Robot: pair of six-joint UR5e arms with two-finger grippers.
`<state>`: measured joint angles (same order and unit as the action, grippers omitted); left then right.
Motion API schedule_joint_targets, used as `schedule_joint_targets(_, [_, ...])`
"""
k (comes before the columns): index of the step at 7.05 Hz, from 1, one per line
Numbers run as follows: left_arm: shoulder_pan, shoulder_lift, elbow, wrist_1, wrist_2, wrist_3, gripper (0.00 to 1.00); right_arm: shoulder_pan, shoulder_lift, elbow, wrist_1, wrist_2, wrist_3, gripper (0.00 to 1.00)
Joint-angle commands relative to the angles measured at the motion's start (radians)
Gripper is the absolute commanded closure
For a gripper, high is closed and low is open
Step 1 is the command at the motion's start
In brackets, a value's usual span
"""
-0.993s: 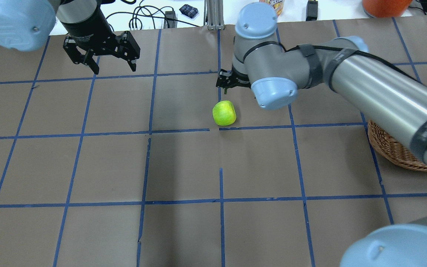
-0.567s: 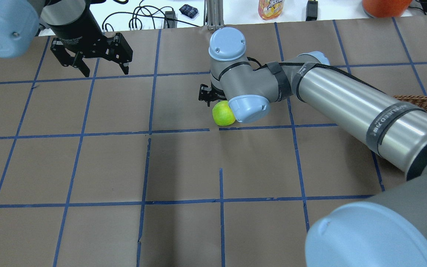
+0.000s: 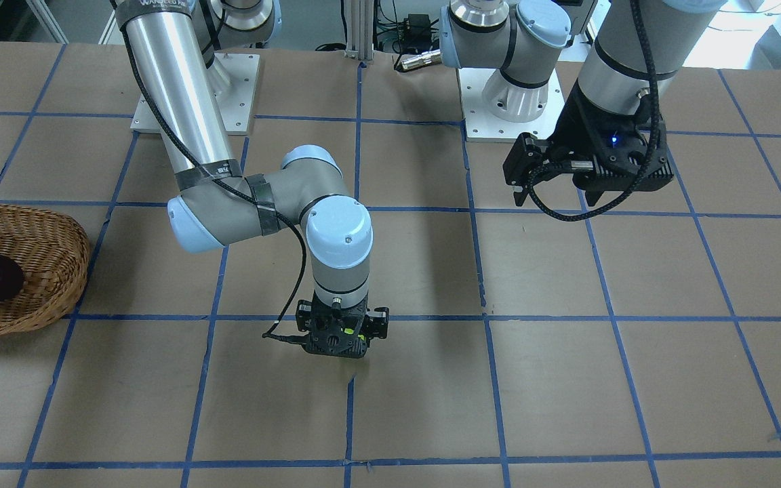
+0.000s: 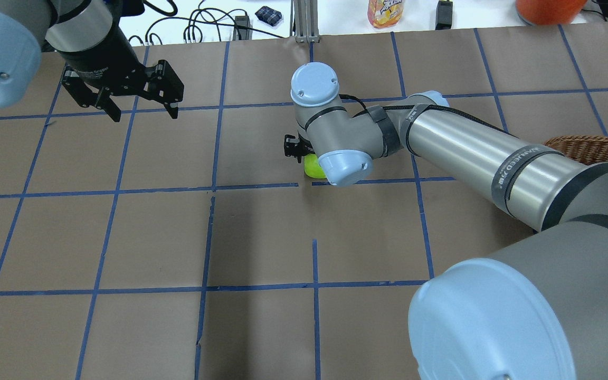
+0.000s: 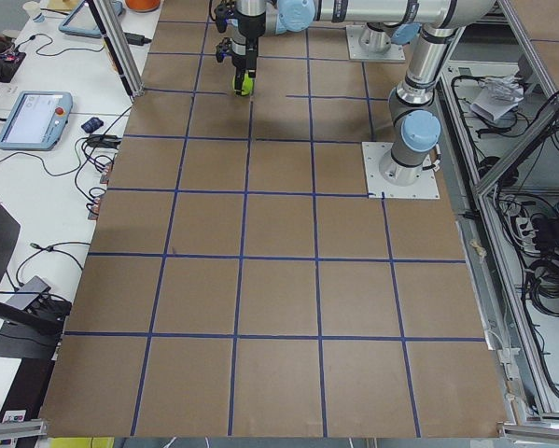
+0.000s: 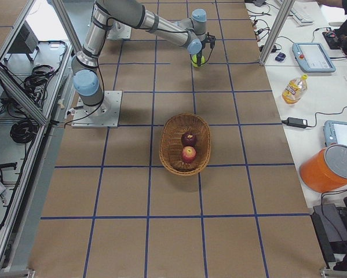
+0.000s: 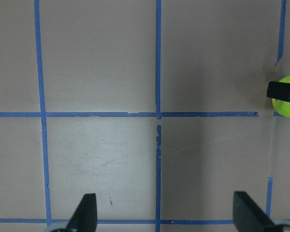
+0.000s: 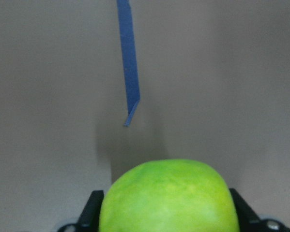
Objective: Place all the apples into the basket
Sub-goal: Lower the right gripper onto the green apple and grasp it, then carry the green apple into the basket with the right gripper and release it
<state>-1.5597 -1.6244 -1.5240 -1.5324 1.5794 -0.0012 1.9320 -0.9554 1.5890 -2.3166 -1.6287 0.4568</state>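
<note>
Both right gripper (image 3: 343,342) fingers (image 8: 92,212) stand spread around your green apple (image 8: 169,193), perhaps touching; blue tape (image 8: 129,72) ends just ahead of them.

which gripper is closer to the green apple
Right. The right gripper is down over the green apple, a finger on each side; the left gripper hangs open well off to the robot's left.

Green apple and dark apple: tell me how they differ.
The green apple sits on the table inside the open right hand; the dark apple lies in the basket. The green apple is bright lime, the dark apple maroon. Both are whole and round.
</note>
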Motion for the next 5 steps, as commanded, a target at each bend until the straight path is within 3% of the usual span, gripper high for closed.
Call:
schedule_joint_targets(1, [0.003, 0.006, -0.002, 0.0, 0.001, 0.0, 0.0, -0.025, -0.046, -0.012, 0.028, -0.036, -0.02, 0.45])
schedule_joint_targets(3, [0.007, 0.006, -0.002, 0.003, -0.001, 0.0, 0.0, -0.222, -0.211, 0.009, 0.219, -0.027, -0.21, 0.46])
schedule_joint_targets(5, [0.009, 0.006, -0.004, -0.003, 0.001, 0.0, 0.0, -0.48, -0.333, 0.093, 0.305, -0.036, -0.517, 0.5])
